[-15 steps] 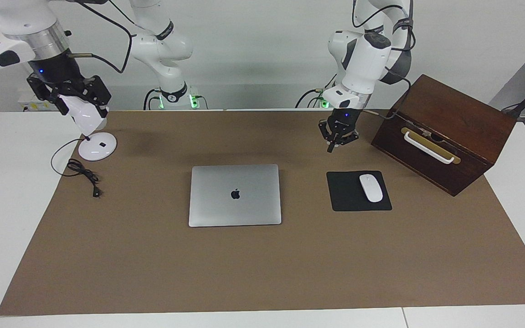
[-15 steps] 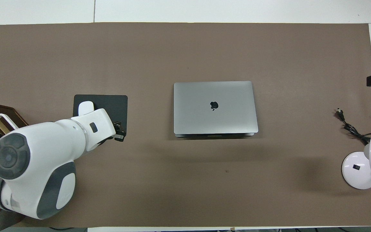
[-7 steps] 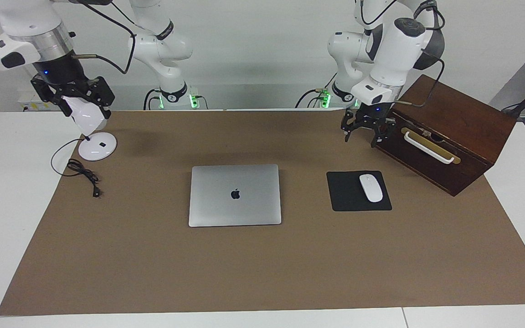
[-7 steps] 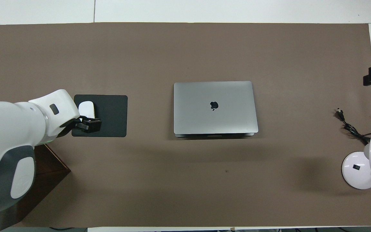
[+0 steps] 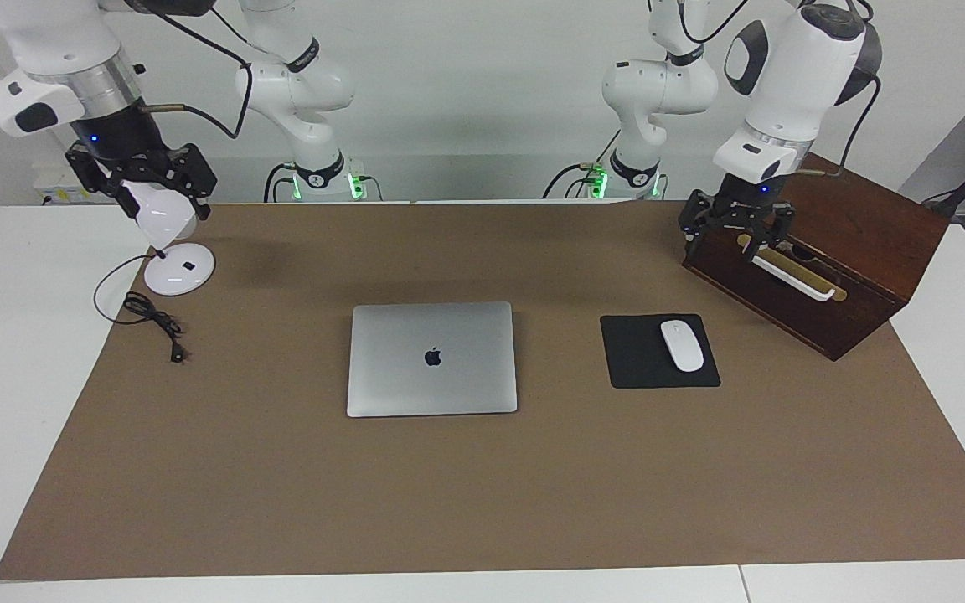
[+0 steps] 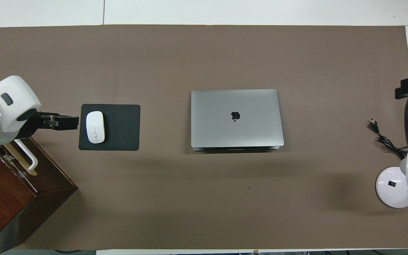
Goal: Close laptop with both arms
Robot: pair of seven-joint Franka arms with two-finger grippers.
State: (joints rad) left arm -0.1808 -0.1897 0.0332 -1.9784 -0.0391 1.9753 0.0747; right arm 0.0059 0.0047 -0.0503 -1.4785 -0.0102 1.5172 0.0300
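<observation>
Both open, empty tools point(image 5: 736, 228) point(image 5: 141, 179) well apart from shut laptop point(image 5: 432, 358).

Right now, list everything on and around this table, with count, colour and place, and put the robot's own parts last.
Thin silver-grey metal laptop: one, lid shut, flat at the middle of the brown table cover.
Black rectangular mouse pad: one, beside the laptop toward the left arm's end.
White oval mouse: one, on the mouse pad.
Dark brown wooden box: one, with a white handle, at the left arm's end, nearer the robots than the mouse pad.
White desk lamp: one, round base at the right arm's end, black cord beside it.
Left gripper: black, over the wooden box, by its handle.
Right gripper: black, raised at the lamp's head.
</observation>
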